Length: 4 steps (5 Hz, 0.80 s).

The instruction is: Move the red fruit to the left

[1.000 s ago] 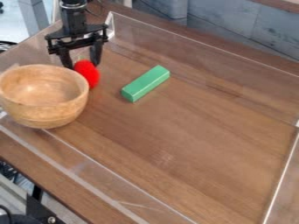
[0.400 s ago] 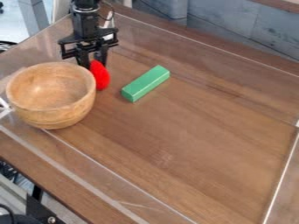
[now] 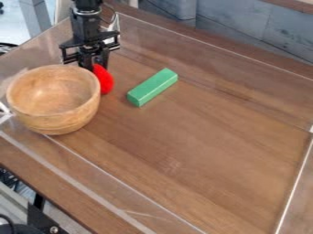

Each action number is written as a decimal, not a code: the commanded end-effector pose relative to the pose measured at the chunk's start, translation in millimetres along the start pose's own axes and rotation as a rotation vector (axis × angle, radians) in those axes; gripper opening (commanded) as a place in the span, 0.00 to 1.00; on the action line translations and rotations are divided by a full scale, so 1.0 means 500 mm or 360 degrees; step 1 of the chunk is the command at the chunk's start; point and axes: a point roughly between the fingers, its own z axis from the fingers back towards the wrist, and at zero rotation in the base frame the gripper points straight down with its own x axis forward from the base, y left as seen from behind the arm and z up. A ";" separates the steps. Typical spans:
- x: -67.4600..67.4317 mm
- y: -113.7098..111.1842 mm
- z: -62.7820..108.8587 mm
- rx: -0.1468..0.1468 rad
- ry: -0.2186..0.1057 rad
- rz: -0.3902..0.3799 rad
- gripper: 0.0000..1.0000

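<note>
The gripper (image 3: 94, 62) points down with its jaws closed on the red fruit (image 3: 104, 80), just beside the wooden bowl (image 3: 51, 98).

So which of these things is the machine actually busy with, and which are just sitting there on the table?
Part of the job:
- red fruit
- gripper, shut on the red fruit from above

Just lying about:
- wooden bowl, next to the fruit
- green block
</note>
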 end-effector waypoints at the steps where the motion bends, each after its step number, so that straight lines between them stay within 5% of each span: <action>1: 0.005 0.006 0.016 -0.0006 -0.0045 0.0014 1.00; 2: -0.004 0.011 0.012 0.0016 -0.0045 0.0001 1.00; 3: 0.008 0.017 0.006 0.0029 -0.0043 0.0009 0.00; 4: 0.023 0.023 -0.003 0.0044 -0.0038 0.0015 0.00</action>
